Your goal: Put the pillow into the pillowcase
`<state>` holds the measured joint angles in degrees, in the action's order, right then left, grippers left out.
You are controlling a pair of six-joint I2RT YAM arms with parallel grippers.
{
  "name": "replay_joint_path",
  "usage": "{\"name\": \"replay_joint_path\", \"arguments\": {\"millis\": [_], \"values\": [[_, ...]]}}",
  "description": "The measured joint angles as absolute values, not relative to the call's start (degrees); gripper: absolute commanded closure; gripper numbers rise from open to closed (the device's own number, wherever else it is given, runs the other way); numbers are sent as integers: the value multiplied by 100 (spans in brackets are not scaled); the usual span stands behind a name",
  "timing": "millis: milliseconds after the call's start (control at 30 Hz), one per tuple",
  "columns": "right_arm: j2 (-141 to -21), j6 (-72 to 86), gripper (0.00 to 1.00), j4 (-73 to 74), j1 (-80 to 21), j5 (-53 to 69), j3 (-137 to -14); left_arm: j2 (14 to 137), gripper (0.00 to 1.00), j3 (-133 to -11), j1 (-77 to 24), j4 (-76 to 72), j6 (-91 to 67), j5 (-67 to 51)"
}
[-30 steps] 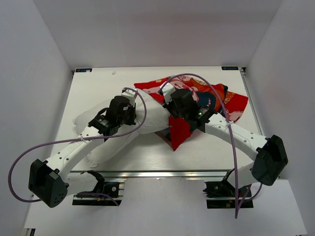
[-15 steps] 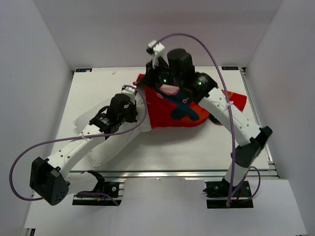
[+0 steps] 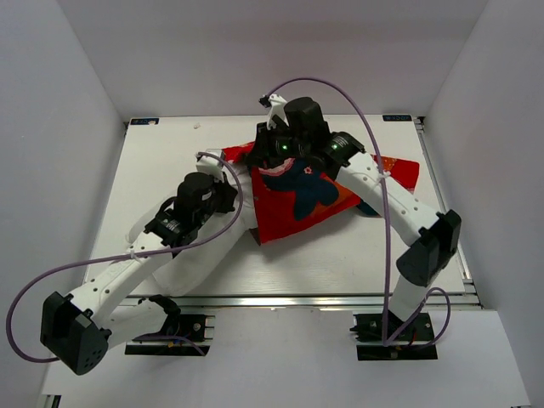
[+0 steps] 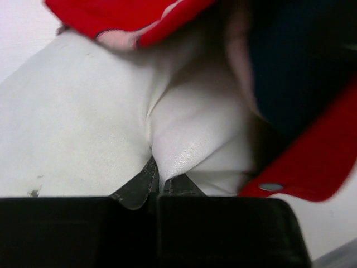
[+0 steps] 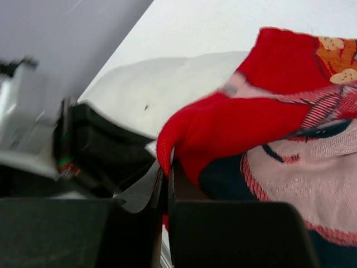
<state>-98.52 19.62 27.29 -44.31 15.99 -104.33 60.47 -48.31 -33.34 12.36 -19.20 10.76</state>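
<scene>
A robotics lab bench is showing here: plain white walls are boxing in a white table on the left, right and far sides, an aluminium rail is carrying two arm bases along the near edge, and purple cables are looping overhead.

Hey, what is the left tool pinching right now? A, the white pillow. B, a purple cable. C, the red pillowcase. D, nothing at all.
A: in the left wrist view the left tool is shut on a raised fold of the white pillow, while the red pillowcase lies past the pinch, not between the tips.
</scene>
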Motion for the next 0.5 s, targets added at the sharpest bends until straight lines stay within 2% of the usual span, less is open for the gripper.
{"name": "replay_joint_path", "arguments": {"millis": [167,333,367,433,467,500], "values": [[-10401,2130,100,2707,-4141,1717,-10610,6222,100,-4770,-3505,753,-2134,692],[-10538,2185,100,2738,-4034,1839,-10162,6490,100,-4718,-3739,460,-2228,475],[-10538,2158,82,2757,-4038,1879,-10088,6475,96,-4650,-3767,416,-2241,451],[-10538,2075,55,2853,-4042,2003,-10003,6410,78,-4530,-3791,405,-2255,440],[-10538,1964,39,2875,-4042,2088,-9998,6370,69,-4497,-3791,458,-2250,449],[-10538,1765,31,2888,-4042,2191,-9998,6322,52,-4495,-3791,528,-2224,460]]}}
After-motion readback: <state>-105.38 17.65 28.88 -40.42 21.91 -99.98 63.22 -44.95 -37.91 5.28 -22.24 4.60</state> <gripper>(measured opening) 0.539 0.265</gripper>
